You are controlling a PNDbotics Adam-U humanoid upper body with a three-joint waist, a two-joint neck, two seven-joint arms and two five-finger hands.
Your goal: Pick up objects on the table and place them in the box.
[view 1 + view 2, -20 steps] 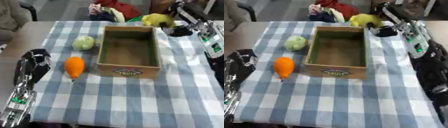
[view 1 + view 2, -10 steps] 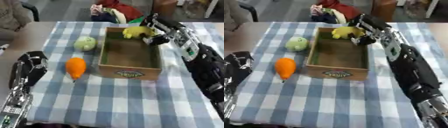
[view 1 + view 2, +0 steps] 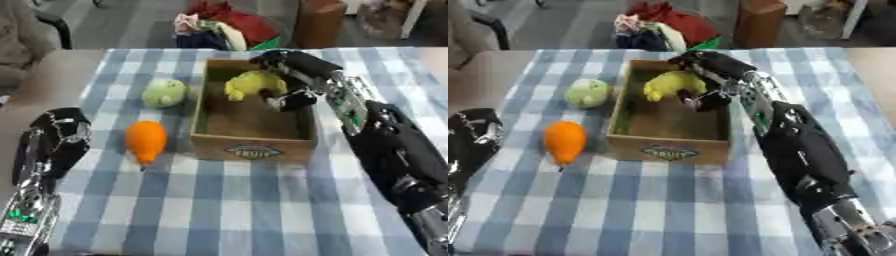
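Right arm: it comes in from the table's right edge and stretches diagonally up and left, forearm lying to the right of the box (image 3: 253, 148).
Right hand (image 3: 289, 80): reaches over the box's far end, fingers opened round the yellow fruit (image 3: 253, 84), thumb below it.
Yellow fruit: inside the box, near the middle of its far wall; whether it touches the floor I cannot tell.
Box: open cardboard, a label on its near wall, standing mid-table toward the far edge on the blue checked cloth (image 3: 236, 210).
Left arm: runs along the table's left edge, from the near left corner upward.
Left hand (image 3: 54, 141): rests by the left edge, black, fingers bent over loosely with nothing in them.
Green fruit (image 3: 164, 93): round, pale, on the cloth just left of the box's far end.
Orange fruit (image 3: 145, 141): oval, on the cloth left of the box's near end, between the box and the left hand, touching neither.
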